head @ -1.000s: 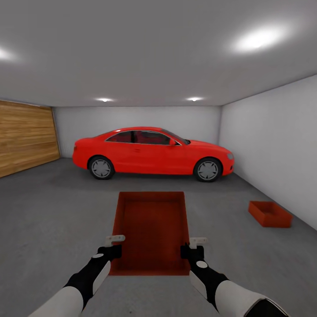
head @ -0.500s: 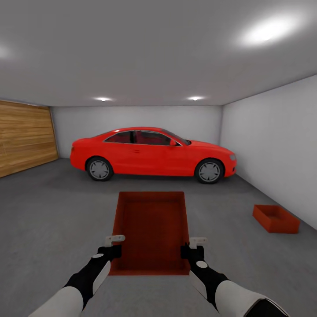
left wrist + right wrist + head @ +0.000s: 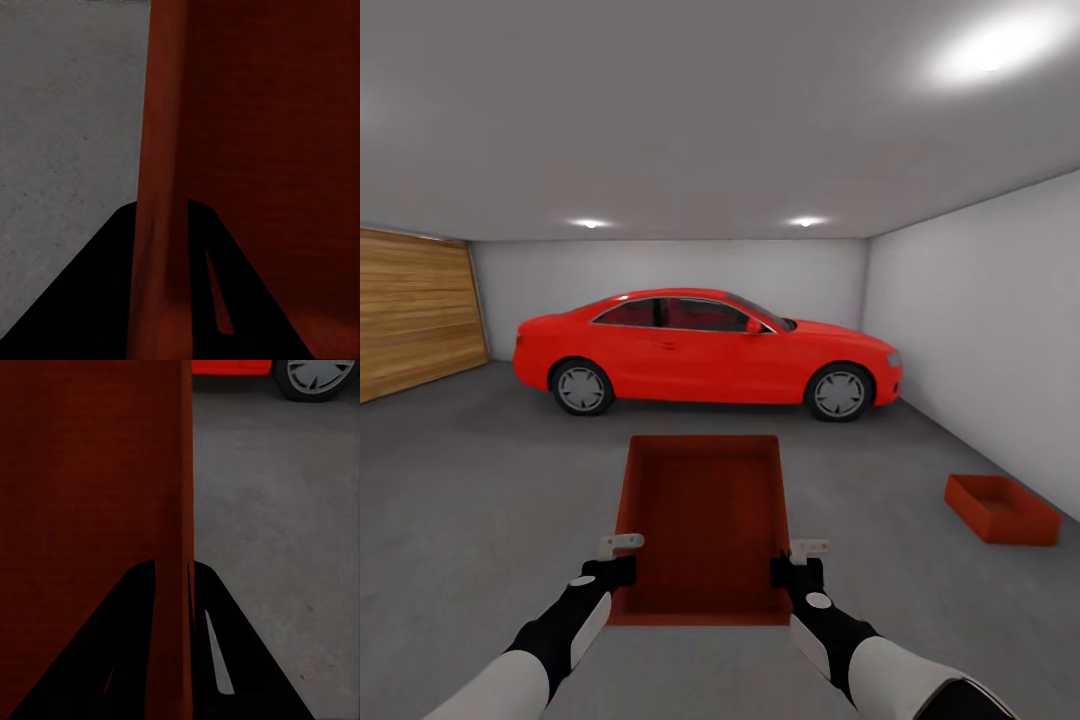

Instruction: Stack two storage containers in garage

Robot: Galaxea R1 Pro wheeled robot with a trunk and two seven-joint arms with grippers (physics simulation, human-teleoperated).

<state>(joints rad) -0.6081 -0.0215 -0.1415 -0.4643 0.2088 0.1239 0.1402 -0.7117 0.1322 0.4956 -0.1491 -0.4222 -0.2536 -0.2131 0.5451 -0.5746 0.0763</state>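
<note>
Car (image 3: pixel 705 350) wheel (image 3: pixel 313 376) cut off

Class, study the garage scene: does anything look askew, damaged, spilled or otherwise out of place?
Nothing stands out. The held container sits level between the left gripper and right gripper, each clamped on a side wall. The second container rests upright and empty on the floor by the right wall.

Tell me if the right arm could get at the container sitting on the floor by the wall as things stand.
Probably not. The right gripper is clamped on the carried container, as is the left gripper, and the container on the floor lies well ahead by the right wall.
</note>
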